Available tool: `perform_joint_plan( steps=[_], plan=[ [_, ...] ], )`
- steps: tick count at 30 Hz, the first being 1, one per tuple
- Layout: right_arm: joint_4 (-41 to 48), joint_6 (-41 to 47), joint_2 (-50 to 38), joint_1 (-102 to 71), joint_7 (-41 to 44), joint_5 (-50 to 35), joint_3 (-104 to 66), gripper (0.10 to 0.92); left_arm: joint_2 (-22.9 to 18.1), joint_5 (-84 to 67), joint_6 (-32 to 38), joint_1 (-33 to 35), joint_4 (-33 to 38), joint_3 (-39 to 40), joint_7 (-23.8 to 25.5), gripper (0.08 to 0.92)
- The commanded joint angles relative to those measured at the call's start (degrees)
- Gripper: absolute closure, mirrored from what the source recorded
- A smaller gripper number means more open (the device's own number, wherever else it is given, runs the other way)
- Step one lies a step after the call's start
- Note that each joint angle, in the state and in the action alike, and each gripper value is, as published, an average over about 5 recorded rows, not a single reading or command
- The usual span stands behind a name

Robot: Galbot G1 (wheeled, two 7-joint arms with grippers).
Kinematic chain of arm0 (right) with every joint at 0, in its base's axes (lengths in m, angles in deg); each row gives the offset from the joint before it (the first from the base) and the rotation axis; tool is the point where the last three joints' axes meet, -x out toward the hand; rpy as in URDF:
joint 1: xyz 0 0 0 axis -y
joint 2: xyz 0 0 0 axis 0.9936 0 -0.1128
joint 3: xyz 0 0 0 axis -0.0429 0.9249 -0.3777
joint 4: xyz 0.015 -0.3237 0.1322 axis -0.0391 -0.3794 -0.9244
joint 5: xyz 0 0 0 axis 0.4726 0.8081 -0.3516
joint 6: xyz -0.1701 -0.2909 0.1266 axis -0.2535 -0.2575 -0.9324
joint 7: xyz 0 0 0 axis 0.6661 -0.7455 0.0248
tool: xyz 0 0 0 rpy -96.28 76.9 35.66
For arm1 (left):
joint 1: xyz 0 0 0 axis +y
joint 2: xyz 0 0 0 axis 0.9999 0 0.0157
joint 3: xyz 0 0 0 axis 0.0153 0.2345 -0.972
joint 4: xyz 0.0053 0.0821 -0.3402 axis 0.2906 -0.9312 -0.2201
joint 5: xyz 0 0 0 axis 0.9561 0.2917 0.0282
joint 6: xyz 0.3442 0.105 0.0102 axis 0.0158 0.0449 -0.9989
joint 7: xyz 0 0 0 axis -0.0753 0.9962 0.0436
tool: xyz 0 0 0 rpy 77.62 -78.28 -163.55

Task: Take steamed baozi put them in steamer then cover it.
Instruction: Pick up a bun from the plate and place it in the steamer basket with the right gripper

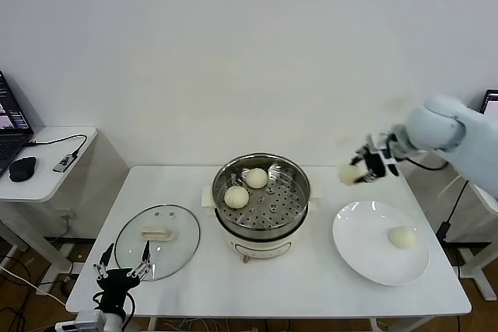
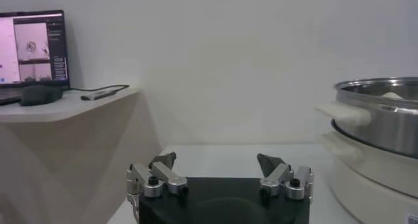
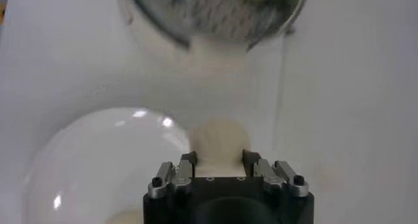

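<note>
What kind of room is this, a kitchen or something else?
Probably a robot test lab, not a kitchen: a shiny steel steamer sits on a plain white table against a bare wall, and an open laptop and black mouse sit on a side desk.

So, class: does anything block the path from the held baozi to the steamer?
Nothing visible does. The right gripper holds a baozi in the air beside the steamer, which is uncovered; the cover lies on the table left of it.
</note>
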Motion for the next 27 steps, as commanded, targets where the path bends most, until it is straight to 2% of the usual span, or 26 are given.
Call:
perform_joint_plan(
  steps=[1,14,27],
  plan=[
    [0.6,-3.6,14.3,6.0,-2.3,-7.5,7.1,0.558,-0.1,0.0,0.0,0.1,-0.1,-0.2,0.0,0.177],
    [3.7,-17.6,21.8,-0.9,-2.6,-1.2,10.9,0.557,-0.8,0.0,0.0,0.2,0.2,-1.3,0.0,0.177],
    [6.0,-26.7,25.2,-3.2,-3.5,7.3,11.5,0.559,-1.2,0.1,0.1,0.2,0.1,-1.3,0.0,0.177]
  ],
)
